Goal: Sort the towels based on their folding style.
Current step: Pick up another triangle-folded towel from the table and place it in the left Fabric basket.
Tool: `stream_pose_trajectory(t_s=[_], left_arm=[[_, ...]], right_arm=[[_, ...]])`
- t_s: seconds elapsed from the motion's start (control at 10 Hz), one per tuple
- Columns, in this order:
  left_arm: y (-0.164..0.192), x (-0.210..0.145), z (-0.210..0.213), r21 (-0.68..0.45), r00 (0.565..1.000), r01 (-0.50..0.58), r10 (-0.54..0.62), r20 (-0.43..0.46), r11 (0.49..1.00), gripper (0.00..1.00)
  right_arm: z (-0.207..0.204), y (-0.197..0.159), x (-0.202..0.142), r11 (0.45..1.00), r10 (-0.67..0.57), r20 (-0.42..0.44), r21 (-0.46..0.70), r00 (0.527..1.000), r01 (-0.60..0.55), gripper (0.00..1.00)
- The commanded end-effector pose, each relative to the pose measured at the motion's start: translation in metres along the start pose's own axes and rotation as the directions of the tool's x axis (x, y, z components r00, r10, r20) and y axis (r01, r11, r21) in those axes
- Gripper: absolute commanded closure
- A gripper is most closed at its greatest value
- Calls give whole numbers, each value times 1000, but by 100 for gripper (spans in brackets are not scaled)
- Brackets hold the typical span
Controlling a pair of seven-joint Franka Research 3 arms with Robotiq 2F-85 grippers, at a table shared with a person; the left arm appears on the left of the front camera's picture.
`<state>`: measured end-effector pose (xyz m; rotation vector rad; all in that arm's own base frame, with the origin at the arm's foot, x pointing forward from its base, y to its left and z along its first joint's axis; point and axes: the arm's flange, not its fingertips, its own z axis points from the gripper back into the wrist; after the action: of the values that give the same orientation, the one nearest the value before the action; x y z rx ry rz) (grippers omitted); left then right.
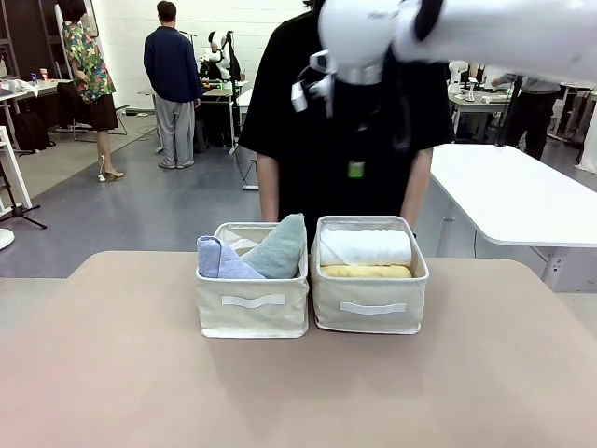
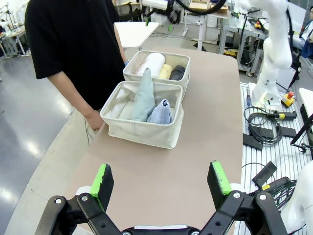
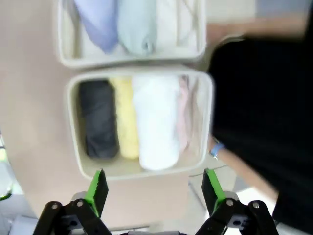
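Right tool (image 3: 152, 185), jaws apart, hangs above rolled towels (image 3: 132, 120) in bin (image 3: 73, 132).

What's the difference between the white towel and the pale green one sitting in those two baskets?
The white towel is rolled into a cylinder and lies flat; the pale teal towel is folded into a cone and stands leaning with its tip above the rim. The white towel shares the right-hand bin with other rolls, such as the yellow towel; the teal one sits in the left-hand bin beside a lavender-blue cone. Both look like small terry towels.
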<state>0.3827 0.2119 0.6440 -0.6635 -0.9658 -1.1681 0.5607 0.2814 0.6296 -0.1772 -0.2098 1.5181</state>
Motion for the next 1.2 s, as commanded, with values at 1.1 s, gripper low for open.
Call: stream_pose_trajectory(t_s=[1.1], left_arm=[[0, 0, 2, -2, 1000, 24, -24, 15, 1000, 0]], right_arm=[[-2, 107, -216, 916, -394, 116, -27, 912, 400, 0]])
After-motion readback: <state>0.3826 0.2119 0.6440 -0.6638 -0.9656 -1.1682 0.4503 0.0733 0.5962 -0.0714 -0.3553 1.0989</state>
